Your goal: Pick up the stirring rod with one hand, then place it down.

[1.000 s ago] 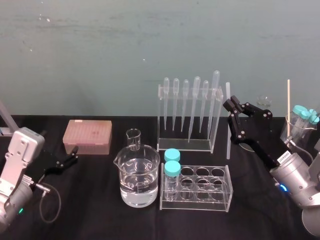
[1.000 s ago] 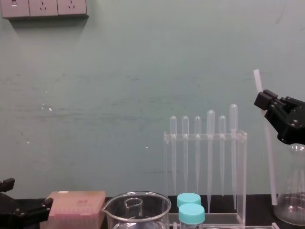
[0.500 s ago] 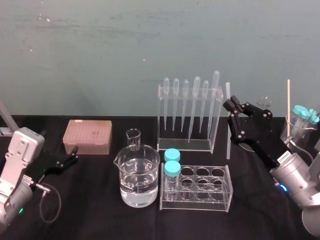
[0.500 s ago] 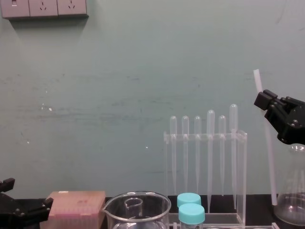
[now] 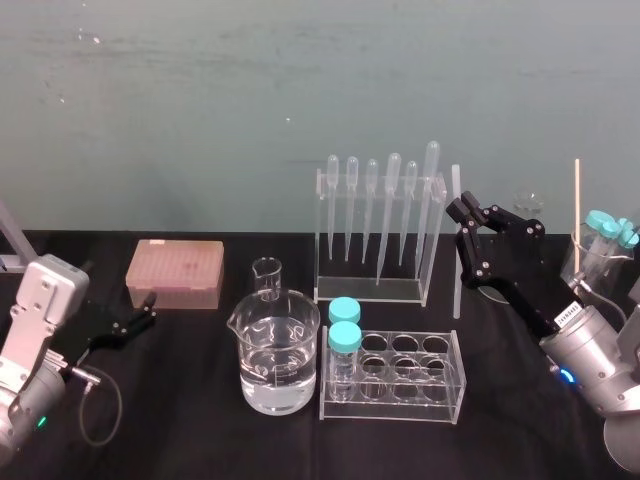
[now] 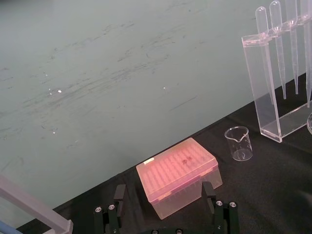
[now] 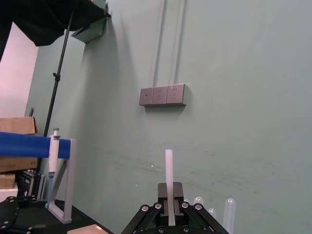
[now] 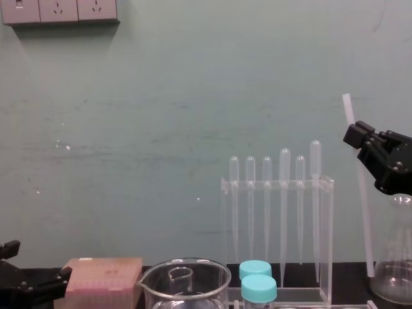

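Where the head view looks down on the black table point(image 5: 200, 420), the rod point(image 5: 456, 260) is seen standing upright just beside the right end of the pipette rack point(image 5: 375, 290). It is pinched in its upper part by the right gripper point(image 5: 458, 212), whose arm reaches in from the right. The rod's lower end is close to the table; whether it touches cannot be told. The left gripper point(image 5: 150, 308) is parked low on the left, near a pink box point(image 5: 175, 272), well apart from the rod.

In the left wrist view, the left gripper's fingers point(image 6: 117, 200) are shown spread wide with nothing held, and the box lies beyond them.

In the right wrist view, the rod point(image 7: 168, 175) rises straight up from between the right gripper's fingers, which are pressed onto it from both sides.

In the chest view, the rod point(image 8: 364, 206) is seen leaning slightly, its top toward the rack and its foot beside a glass flask point(image 8: 399, 270). The right gripper point(image 8: 355, 134) is clamped high on it.

The placing step is judged to be in hand. It is best done slowly. The rod should be lowered or laid onto a bare patch of table, kept away from the rack and flask, which could be knocked. The grip should be loosened only once the rod is supported, since a round rod may topple or roll when let go upright.
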Controlling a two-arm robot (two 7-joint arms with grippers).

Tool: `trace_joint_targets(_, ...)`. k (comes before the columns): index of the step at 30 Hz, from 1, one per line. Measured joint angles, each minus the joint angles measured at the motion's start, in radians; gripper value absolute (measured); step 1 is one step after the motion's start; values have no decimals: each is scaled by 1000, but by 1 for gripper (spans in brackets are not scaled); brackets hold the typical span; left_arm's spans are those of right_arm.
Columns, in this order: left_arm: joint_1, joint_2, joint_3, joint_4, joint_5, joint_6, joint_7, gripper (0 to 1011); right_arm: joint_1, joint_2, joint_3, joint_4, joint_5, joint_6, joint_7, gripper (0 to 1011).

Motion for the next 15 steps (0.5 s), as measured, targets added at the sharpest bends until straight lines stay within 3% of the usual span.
trace_joint_targets(15, 0, 0, 0, 0, 0, 0, 0, 1000, 0, 0, 0, 0, 0, 0, 0, 65)
